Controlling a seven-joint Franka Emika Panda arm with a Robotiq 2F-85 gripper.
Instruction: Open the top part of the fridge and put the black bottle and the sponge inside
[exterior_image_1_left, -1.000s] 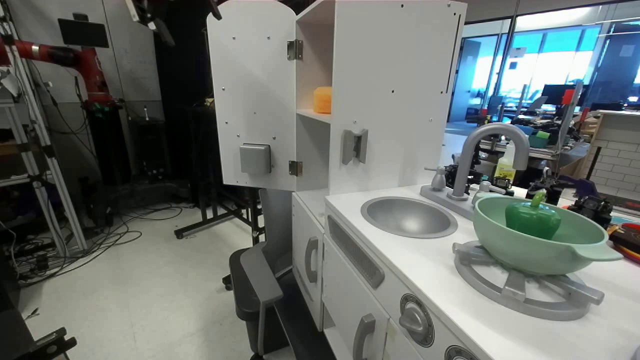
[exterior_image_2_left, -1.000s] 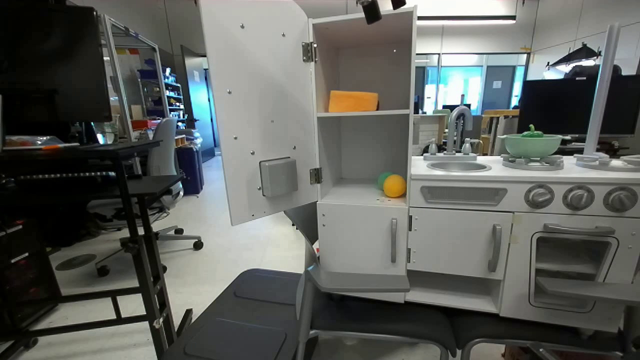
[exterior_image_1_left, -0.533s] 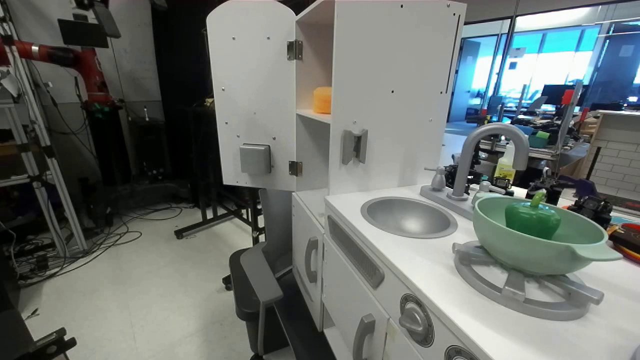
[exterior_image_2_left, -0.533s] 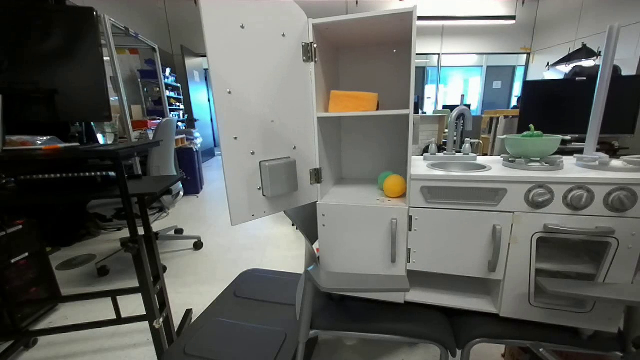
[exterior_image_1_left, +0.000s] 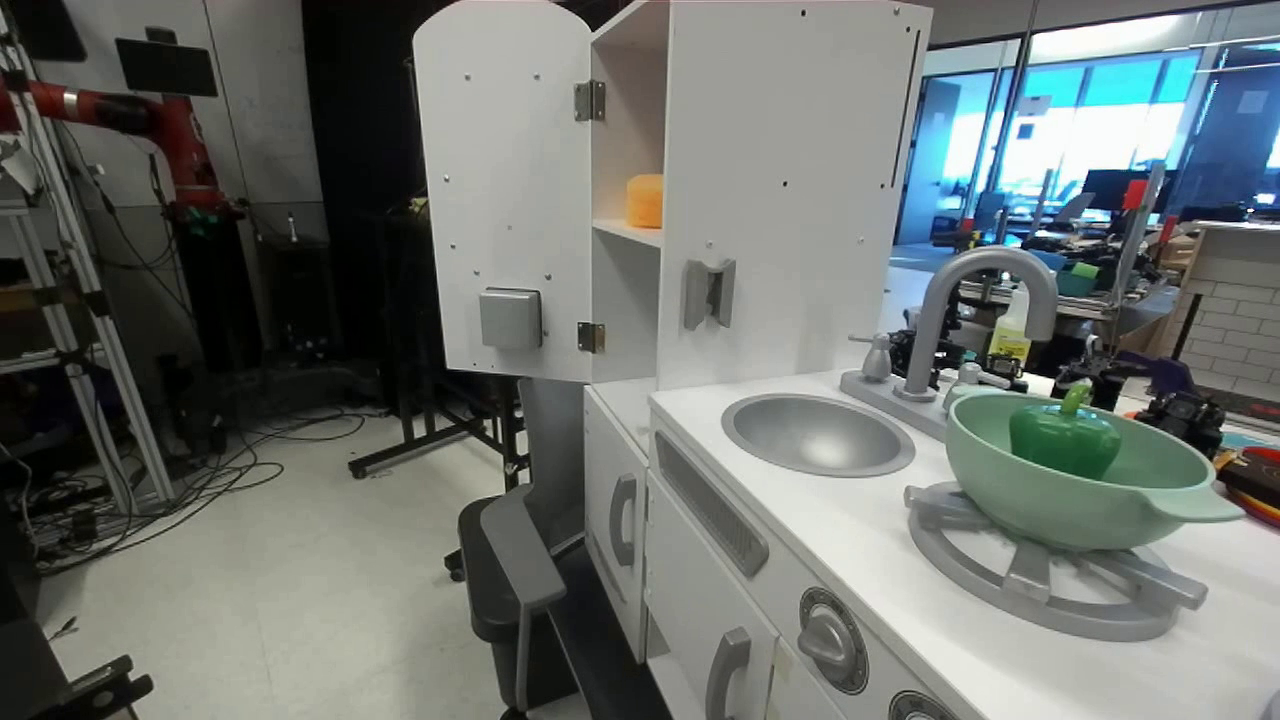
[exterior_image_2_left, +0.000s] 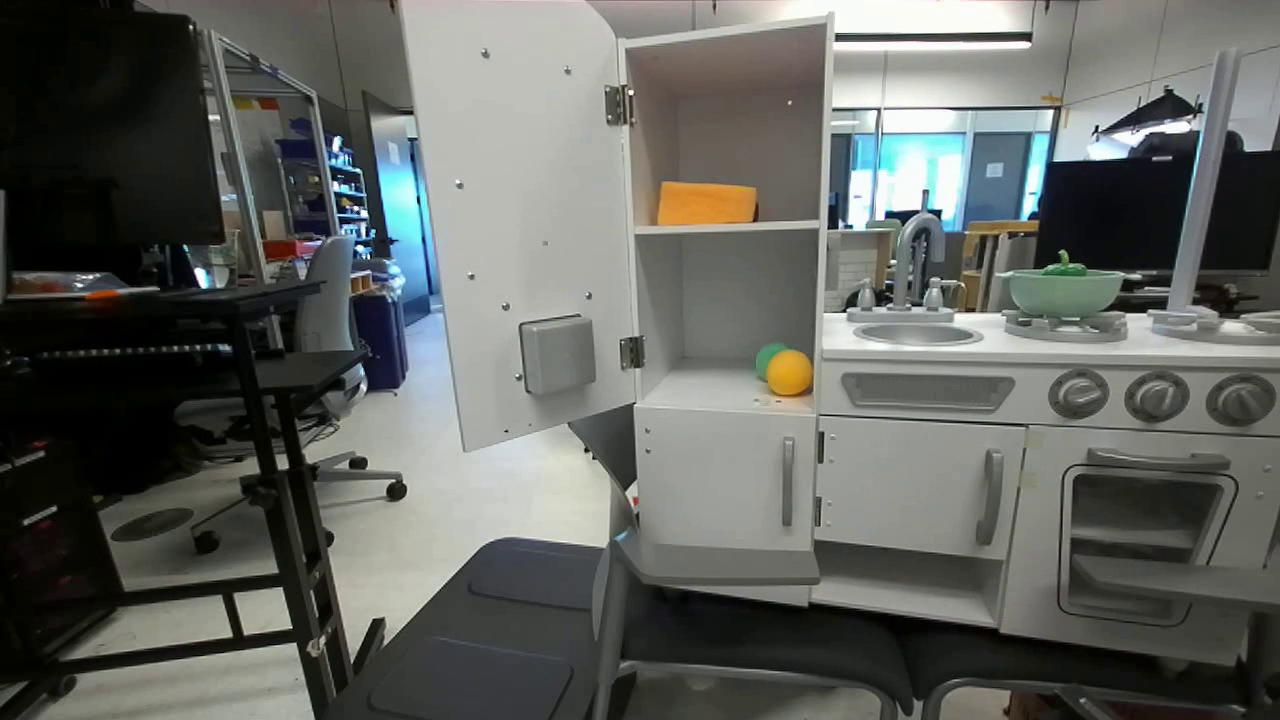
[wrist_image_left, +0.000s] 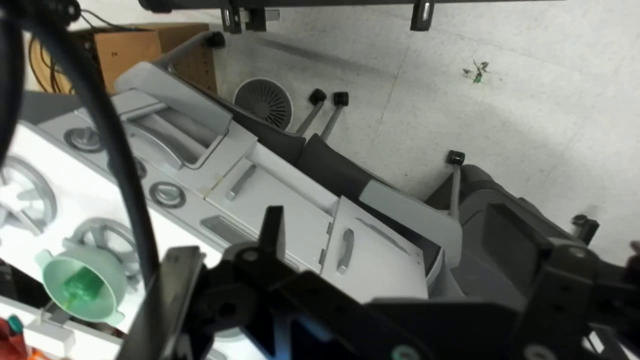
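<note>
Now clear of the fridge (exterior_image_1_left: 780, 200), fingers (wrist_image_left: 515, 245) wide.
I've swung them away empty; sponge (exterior_image_2_left: 706, 203) on upper shelf (exterior_image_2_left: 725, 228), dark sliver (exterior_image_2_left: 757, 212) at its edge maybe the bottle. Door (exterior_image_2_left: 525, 220) open; likely done.

An exterior view's upper edge crops the top door (exterior_image_2_left: 530, 200) — and a dark sliver (exterior_image_2_left: 757, 212) beside the sponge (exterior_image_2_left: 706, 204) is too small to name. In an exterior view the cabinet wall (exterior_image_1_left: 790, 220) partly hides the sponge; the wrist view's lower edge crops the blurred end effector (wrist_image_left: 390, 235).
</note>
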